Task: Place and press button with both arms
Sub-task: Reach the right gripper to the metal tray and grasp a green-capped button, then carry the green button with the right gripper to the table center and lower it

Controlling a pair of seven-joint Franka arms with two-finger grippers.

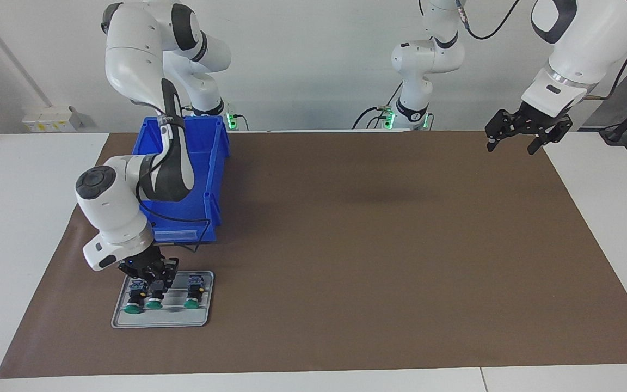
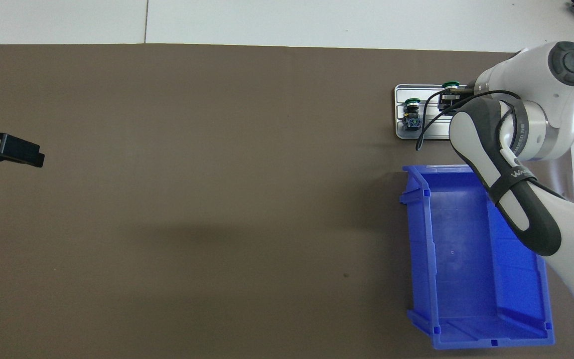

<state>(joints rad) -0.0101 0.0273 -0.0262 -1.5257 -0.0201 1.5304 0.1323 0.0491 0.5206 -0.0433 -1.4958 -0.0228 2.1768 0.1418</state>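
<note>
Your right gripper [image 1: 151, 281] has its fingers pinched on the middle button [image 1: 154, 298] of three lying in the grey tray [image 1: 160, 321], prob. to lift it out for placing. That tray sits on the worktop [image 1: 346, 228] at the right arm's end, farther from the robots than the blue bin [image 1: 213, 179]. Button: green mushroom cap, black body, blue-grey block. Left gripper [image 1: 514, 142] waits w/ fingers spread, up over the mat at the left arm's end.
</note>
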